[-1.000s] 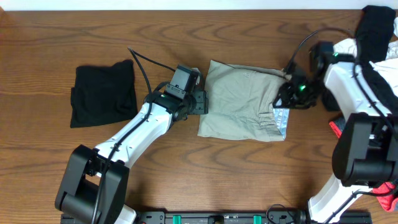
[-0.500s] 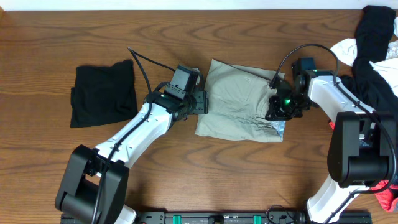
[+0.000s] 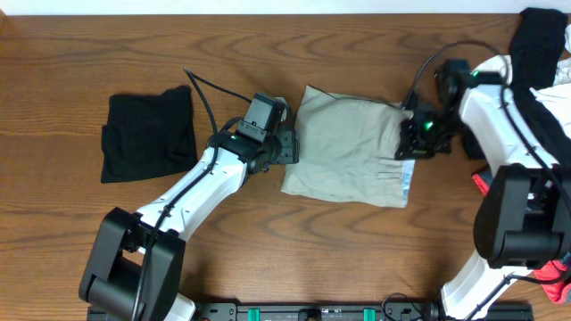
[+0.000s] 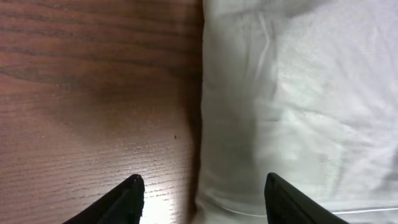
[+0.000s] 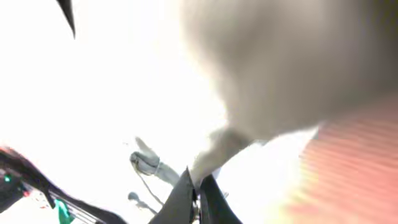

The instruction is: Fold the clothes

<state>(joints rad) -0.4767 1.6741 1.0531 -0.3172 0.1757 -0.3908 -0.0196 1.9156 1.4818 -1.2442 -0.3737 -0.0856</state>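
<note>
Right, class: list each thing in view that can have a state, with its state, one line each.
khaki shorts: folded, flat, right edge pinched
black garment: folded, lying flat
clothes pile: unfolded heap
left claw: open, over the shorts' left edge
right claw: shut on khaki shorts

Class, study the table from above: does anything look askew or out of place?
Yes. The khaki shorts lie slightly skewed, with pale blue lining poking out at their right edge. An unsorted heap of black and white clothes sits bunched at the far right.

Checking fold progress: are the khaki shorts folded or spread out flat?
Folded: the shorts lie as one compact rectangle, with no separate legs showing.
</note>
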